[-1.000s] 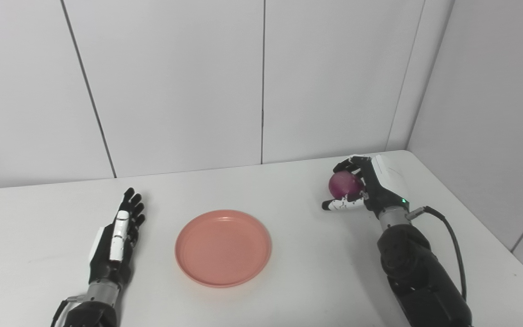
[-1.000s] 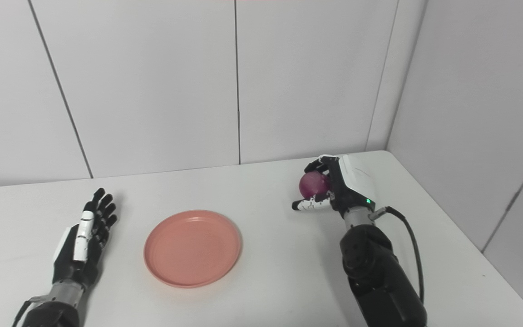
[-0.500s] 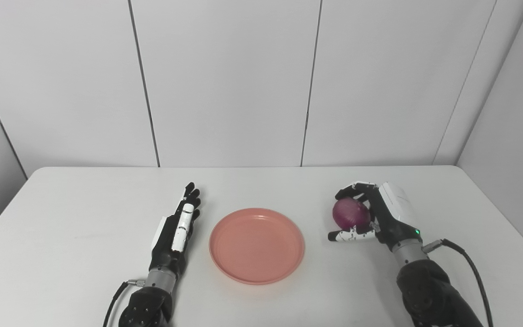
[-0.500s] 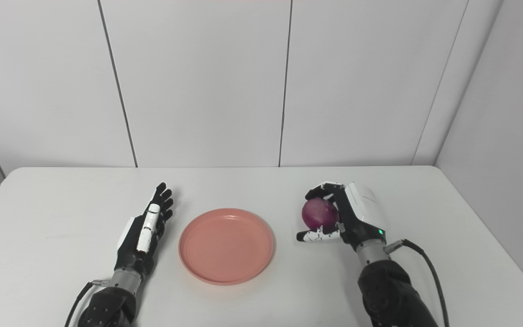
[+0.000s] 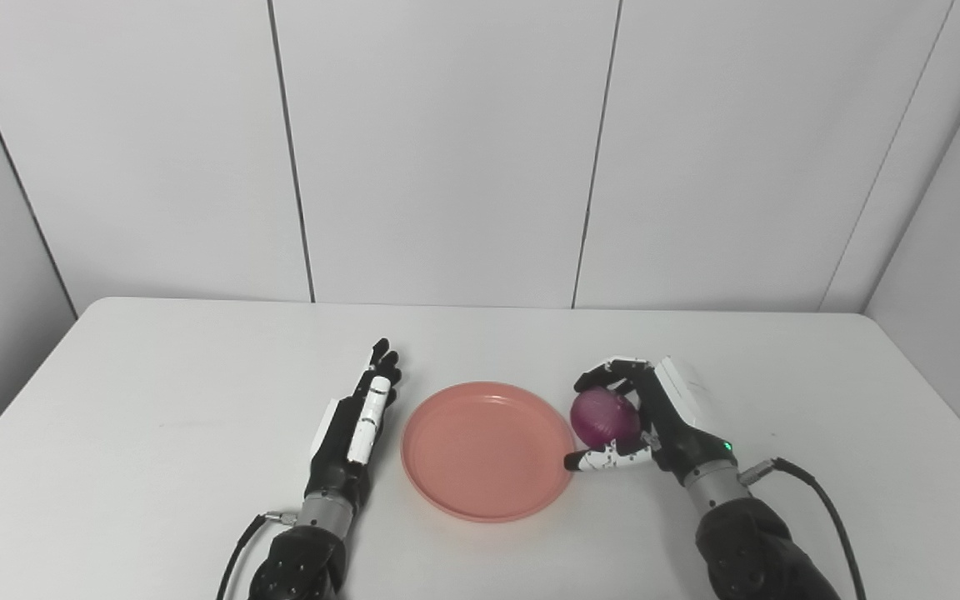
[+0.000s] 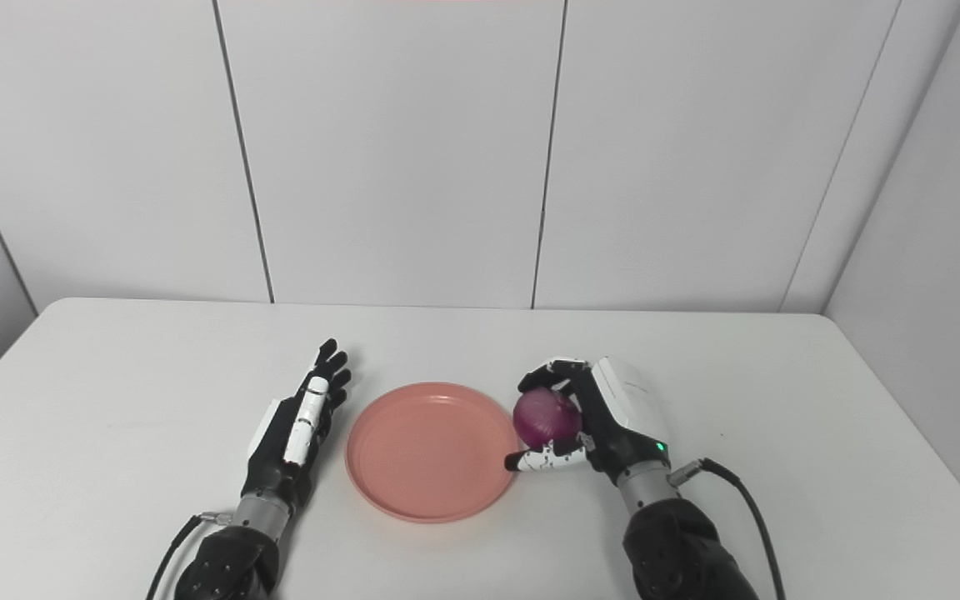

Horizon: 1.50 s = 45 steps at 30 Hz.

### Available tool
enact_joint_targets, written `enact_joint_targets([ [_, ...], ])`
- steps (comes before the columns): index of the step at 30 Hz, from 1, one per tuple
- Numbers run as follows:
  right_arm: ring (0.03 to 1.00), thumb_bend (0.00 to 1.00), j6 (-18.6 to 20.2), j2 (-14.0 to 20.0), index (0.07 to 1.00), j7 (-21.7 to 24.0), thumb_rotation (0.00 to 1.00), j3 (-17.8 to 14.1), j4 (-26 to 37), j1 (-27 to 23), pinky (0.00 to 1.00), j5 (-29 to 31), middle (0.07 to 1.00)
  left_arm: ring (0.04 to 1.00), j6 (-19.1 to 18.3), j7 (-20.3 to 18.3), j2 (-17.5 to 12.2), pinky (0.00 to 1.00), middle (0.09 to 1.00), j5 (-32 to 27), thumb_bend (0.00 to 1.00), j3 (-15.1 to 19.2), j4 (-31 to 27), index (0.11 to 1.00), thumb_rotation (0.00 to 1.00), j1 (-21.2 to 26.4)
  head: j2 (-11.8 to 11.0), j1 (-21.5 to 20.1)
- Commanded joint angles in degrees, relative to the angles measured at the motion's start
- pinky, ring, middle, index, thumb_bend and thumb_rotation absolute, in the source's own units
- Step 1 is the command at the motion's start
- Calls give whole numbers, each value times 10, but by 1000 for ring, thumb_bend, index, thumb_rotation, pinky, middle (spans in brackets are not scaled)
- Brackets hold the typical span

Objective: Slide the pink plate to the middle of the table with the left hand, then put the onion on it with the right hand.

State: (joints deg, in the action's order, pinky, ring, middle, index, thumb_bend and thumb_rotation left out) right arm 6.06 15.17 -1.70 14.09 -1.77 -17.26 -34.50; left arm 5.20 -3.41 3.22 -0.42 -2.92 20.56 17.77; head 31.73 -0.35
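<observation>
Two hands flank the pink plate point(image 5: 487, 450) on the white table point(image 5: 113, 433).
The right hand point(image 5: 655, 417) grips the purple onion point(image 5: 603, 417) at the plate's right rim; the left hand point(image 5: 355, 421) lies flat, fingers straight and empty, just left of it.

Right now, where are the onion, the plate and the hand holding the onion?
onion point(image 5: 603, 417), left eye view, its purple front.
plate point(image 5: 480, 450), left eye view, its bare pink floor.
right hand point(image 6: 605, 421), right eye view, its middle, beside the onion.
</observation>
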Motion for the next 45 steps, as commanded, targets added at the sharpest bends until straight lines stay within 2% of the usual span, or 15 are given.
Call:
enact_joint_targets([
  [1, 215, 526, -12, -10, 486, -2, 0, -1, 10, -38, 144, 0, 470, 986, 1, 3, 4, 995, 992, 7, 524, -5, 5, 991, 1000, -16, 1, 0],
  [7, 257, 526, -16, -45, 486, -4, 0, 19, -19, -66, 178, -18, 472, 979, 2, 5, 5, 983, 987, 10, 529, -4, 7, 984, 1000, -15, 2, 0],
  [13, 247, 526, -21, -72, 486, -9, 0, 38, -55, -91, 170, -26, 471, 984, 2, 7, 5, 990, 989, 14, 532, -6, 8, 988, 1000, -14, 2, 0],
  [18, 270, 526, -40, -82, 486, -19, 0, 59, -109, -116, 193, -40, 472, 987, -4, 9, 6, 994, 992, 15, 547, -8, 5, 990, 1000, -15, 2, -1],
  [22, 238, 526, -54, -82, 485, -31, 0, 75, -153, -132, 167, -50, 470, 985, -10, 10, 7, 991, 988, 15, 540, -9, -4, 988, 1000, -17, 3, -1],
  [29, 280, 526, -64, -83, 486, -36, 0, 92, -198, -145, 203, -57, 473, 978, -5, 12, 8, 985, 984, 13, 550, -8, 4, 983, 1000, -15, 2, -2],
  [31, 310, 526, -63, -83, 486, -34, 0, 96, -206, -147, 244, -58, 475, 977, -4, 12, 8, 983, 982, 13, 548, -8, 4, 982, 1000, -15, 2, -2],
  [32, 336, 520, -63, -82, 512, -34, 0, 98, -209, -148, 288, -58, 430, 978, -4, 12, 8, 985, 983, 12, 547, -8, 3, 983, 1000, -15, 2, -2],
  [35, 369, 518, -63, -81, 523, -40, 0, 105, -221, -149, 354, -62, 415, 978, -4, 12, 8, 986, 983, 13, 548, -9, 2, 982, 1000, -16, 3, -2],
  [36, 406, 519, -63, -80, 524, -38, 0, 107, -222, -149, 404, -62, 423, 977, -6, 13, 8, 986, 982, 13, 548, -9, 0, 980, 1000, -16, 4, -2],
  [37, 482, 521, -62, -79, 515, -37, 0, 108, -222, -149, 504, -61, 451, 977, -8, 13, 9, 985, 981, 12, 548, -9, -1, 979, 1000, -16, 4, -2],
  [41, 581, 522, -72, -73, 504, -45, 1, 113, -223, -145, 599, -62, 484, 978, -8, 11, 7, 983, 982, 11, 543, -9, -2, 982, 1000, -16, 4, -2],
  [42, 617, 518, -73, -72, 500, -45, 55, 113, -222, -143, 623, -60, 550, 977, -8, 11, 7, 981, 982, 11, 544, -9, -1, 982, 1000, -16, 4, -2],
  [44, 647, 513, -73, -69, 498, -40, 111, 112, -215, -139, 643, -55, 618, 976, -8, 11, 7, 979, 982, 10, 547, -8, -1, 982, 1000, -16, 5, -1],
  [45, 690, 598, -73, -68, 627, -37, 252, 111, -210, -137, 679, -53, 681, 976, -8, 11, 7, 977, 982, 9, 548, -8, 0, 983, 1000, -16, 5, -1],
])
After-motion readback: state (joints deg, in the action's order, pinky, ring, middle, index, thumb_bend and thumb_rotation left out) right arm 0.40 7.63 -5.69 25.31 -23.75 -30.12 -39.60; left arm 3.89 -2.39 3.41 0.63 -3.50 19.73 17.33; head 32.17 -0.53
